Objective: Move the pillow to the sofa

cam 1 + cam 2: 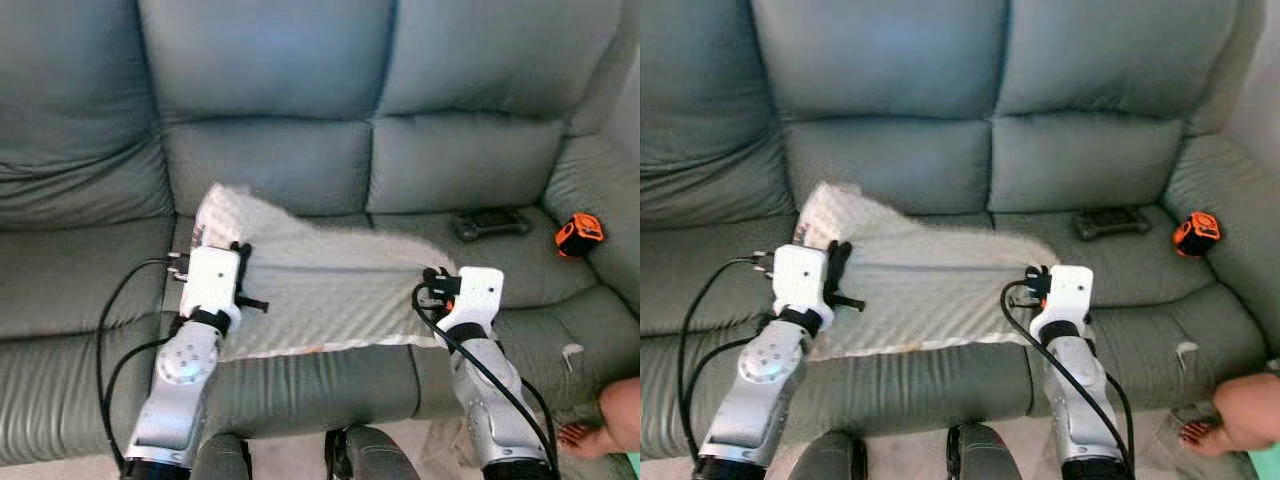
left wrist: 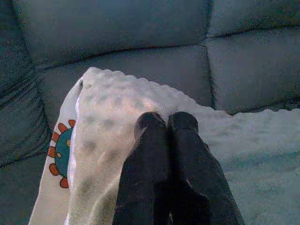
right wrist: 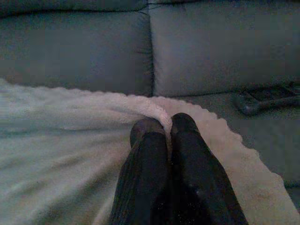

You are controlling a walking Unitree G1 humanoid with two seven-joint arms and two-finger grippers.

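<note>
Above the sofa seat: we see the pillow (image 1: 320, 290) held up between our two tools over the middle cushion of the grey-green sofa (image 1: 270, 60), its far left corner lifted toward the backrest.
Pillow surface: white, dimpled fabric; our left wrist view shows a printed orange and teal sun-like motif (image 2: 60, 152) on its side.
Left tool (image 2: 166, 123): we have its two black fingers pressed together with a fold of pillow fabric bunched at the tips, at the pillow's left edge.
Right tool (image 3: 164, 126): fingers closed together too, a ridge of the pillow's cloth pinched between the tips, at the pillow's right edge.
Right of the pillow: a dark flat device (image 1: 490, 222), perhaps a remote or controller, rests on the next cushion, apart from the pillow.
Sofa's right end: an orange and black tape measure (image 1: 579, 233) sits on the seat.
Floor, lower right: a person's bare foot (image 1: 590, 435).
</note>
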